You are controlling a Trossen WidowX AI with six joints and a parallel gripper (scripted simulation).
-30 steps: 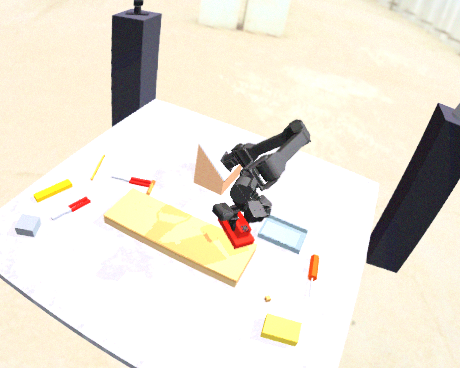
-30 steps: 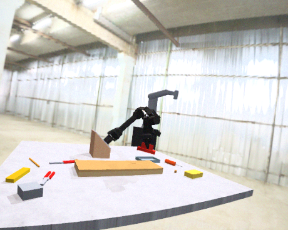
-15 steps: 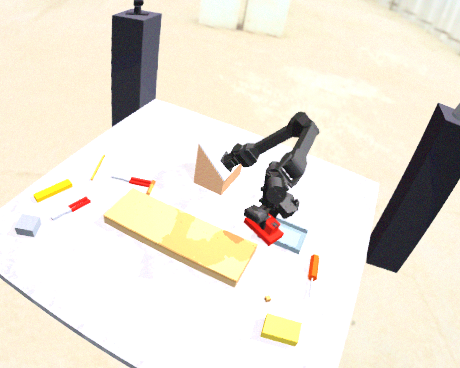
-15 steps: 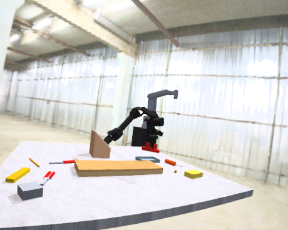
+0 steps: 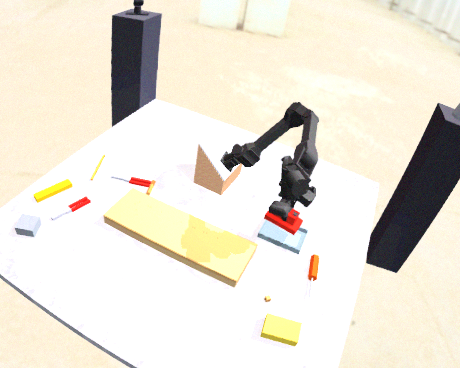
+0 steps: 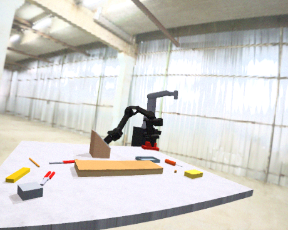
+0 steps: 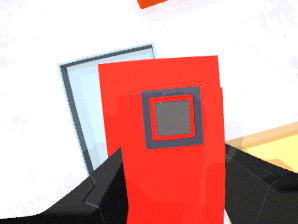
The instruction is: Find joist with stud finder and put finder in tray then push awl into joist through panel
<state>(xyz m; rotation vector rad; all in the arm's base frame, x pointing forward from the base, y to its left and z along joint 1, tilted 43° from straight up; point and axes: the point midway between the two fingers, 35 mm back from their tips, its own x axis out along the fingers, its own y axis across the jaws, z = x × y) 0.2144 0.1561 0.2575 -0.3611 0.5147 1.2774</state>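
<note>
My gripper (image 5: 284, 212) (image 6: 151, 141) (image 7: 166, 147) is shut on the red stud finder (image 5: 281, 221) (image 6: 150, 147) (image 7: 172, 180). It holds the stud finder in the air above the pale blue tray (image 5: 281, 245) (image 6: 159, 161) (image 7: 86, 100). In the wrist view the stud finder hides much of the tray, whose left part shows beside it. The square on its top looks dark grey. The floor panel (image 5: 160, 227) (image 6: 116, 166) (image 7: 280, 156) lies beside the tray; no hole shows in it. The awl (image 5: 313, 267) (image 6: 170, 162), with an orange handle and thin shaft, lies on the table past the tray.
A brown wedge block (image 5: 207, 175) (image 6: 98, 148) stands behind the panel. A yellow block (image 5: 281, 330) (image 6: 193, 174) and a tiny orange cube (image 5: 267, 298) lie near the awl. A grey block (image 5: 28, 225) (image 6: 30, 190), a yellow bar (image 5: 53, 190) and red-handled tools lie on the left.
</note>
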